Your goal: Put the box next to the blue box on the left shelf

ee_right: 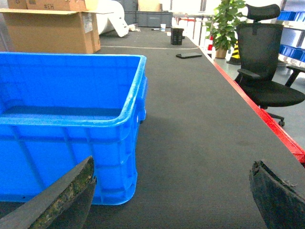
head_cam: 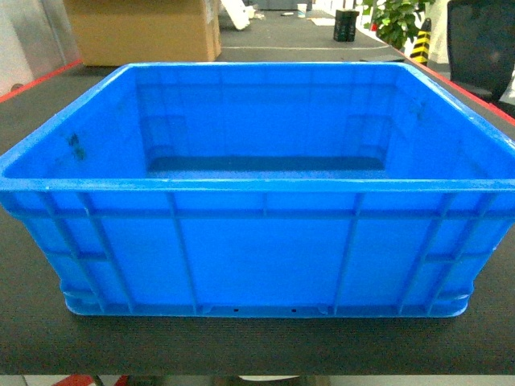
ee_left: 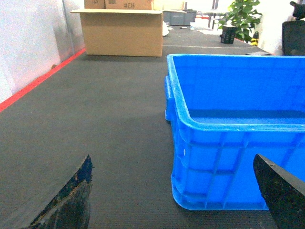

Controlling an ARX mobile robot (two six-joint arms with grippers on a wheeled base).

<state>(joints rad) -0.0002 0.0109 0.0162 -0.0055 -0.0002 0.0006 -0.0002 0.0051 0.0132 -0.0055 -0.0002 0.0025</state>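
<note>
Left gripper [ee_left: 174, 191] and right gripper [ee_right: 171, 193] both have jaws spread apart, holding nothing, low at the near corners of the box [head_cam: 257, 249]. The box sits empty on the dark mat [ee_left: 95, 124]. Behind it stand a cardboard carton [ee_left: 121, 33], a plant [ee_right: 224, 24] and an office chair [ee_right: 262, 57].

The box [head_cam: 257, 257] is bright blue moulded plastic with a smooth, slightly glossy finish, scuffed with dark marks on its inner left wall, and its floor looks finely textured. It sits on a dark grey mat [ee_left: 109, 119] that looks matt and finely ribbed, like rubber or woven fabric, edged by a smooth red strip [ee_right: 267, 119]. Behind stands a plain brown cardboard carton [ee_left: 123, 32] with a dull paper surface, and the black gripper fingers [ee_right: 62, 200] seen from the wrist views look rough, worn and matt.
</note>
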